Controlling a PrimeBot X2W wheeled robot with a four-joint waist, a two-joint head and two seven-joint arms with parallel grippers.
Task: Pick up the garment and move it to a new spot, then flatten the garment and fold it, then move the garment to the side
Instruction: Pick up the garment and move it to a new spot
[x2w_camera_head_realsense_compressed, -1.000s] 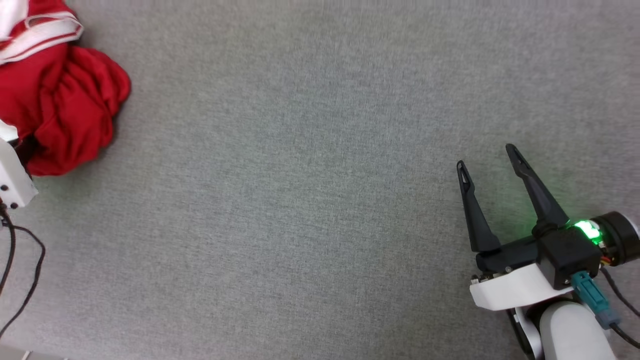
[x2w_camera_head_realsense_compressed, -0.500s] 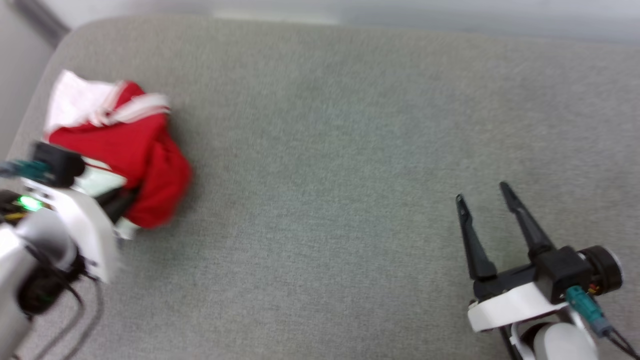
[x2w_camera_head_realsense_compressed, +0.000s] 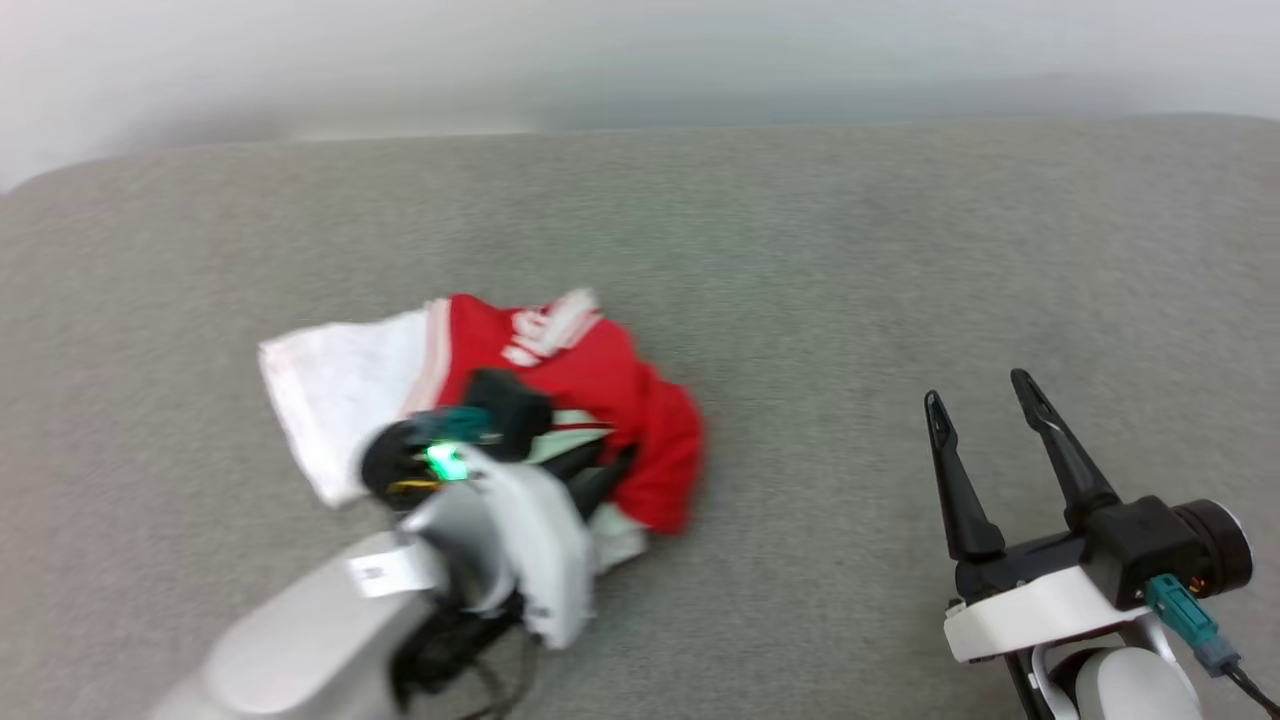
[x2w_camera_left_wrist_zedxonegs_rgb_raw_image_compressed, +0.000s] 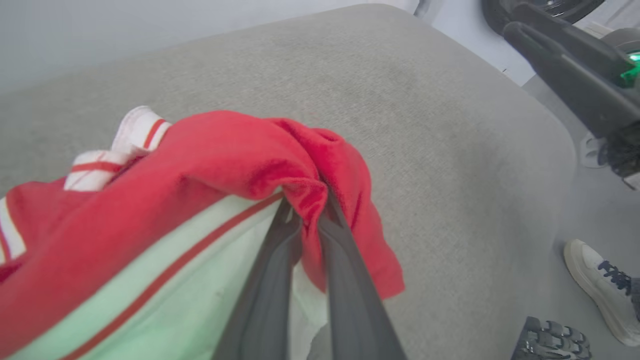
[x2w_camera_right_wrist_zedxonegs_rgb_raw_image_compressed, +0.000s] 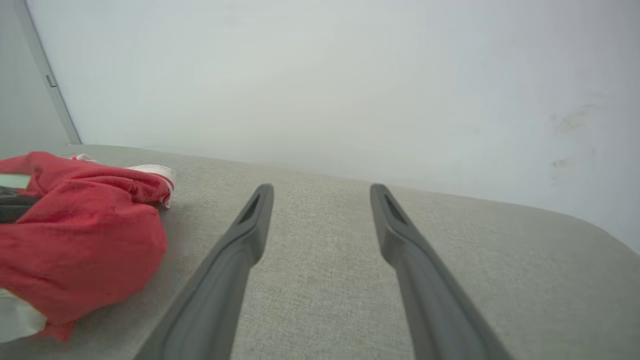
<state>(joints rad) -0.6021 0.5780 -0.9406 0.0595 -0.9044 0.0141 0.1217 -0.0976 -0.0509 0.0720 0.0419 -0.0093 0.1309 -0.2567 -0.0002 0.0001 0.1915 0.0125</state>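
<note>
The garment (x2w_camera_head_realsense_compressed: 590, 385) is a bunched red shirt with a white sleeve, on the grey padded surface (x2w_camera_head_realsense_compressed: 820, 260) left of centre. My left gripper (x2w_camera_head_realsense_compressed: 612, 465) reaches into it from below, shut on a fold of its red cloth. The left wrist view shows the two dark fingers (x2w_camera_left_wrist_zedxonegs_rgb_raw_image_compressed: 280, 260) pinching that red fold of the garment (x2w_camera_left_wrist_zedxonegs_rgb_raw_image_compressed: 200, 165), with pale striped fabric hanging beside them. My right gripper (x2w_camera_head_realsense_compressed: 978, 390) stands open and holds nothing at the lower right, well apart from the shirt. In the right wrist view my right gripper (x2w_camera_right_wrist_zedxonegs_rgb_raw_image_compressed: 322, 189) points at the wall, with the garment (x2w_camera_right_wrist_zedxonegs_rgb_raw_image_compressed: 85, 235) to its left.
The surface's far edge (x2w_camera_head_realsense_compressed: 640, 130) meets a pale wall. In the left wrist view its rounded corner (x2w_camera_left_wrist_zedxonegs_rgb_raw_image_compressed: 545, 125) drops to the floor, where a person's white shoe (x2w_camera_left_wrist_zedxonegs_rgb_raw_image_compressed: 600, 285) and a dark ribbed part (x2w_camera_left_wrist_zedxonegs_rgb_raw_image_compressed: 550, 340) sit. Bare grey surface lies between the grippers.
The head camera has tilted up, so the far edge now shows. My left gripper has carried the garment from the far left toward the middle, closer to the right gripper, which stays open.
</note>
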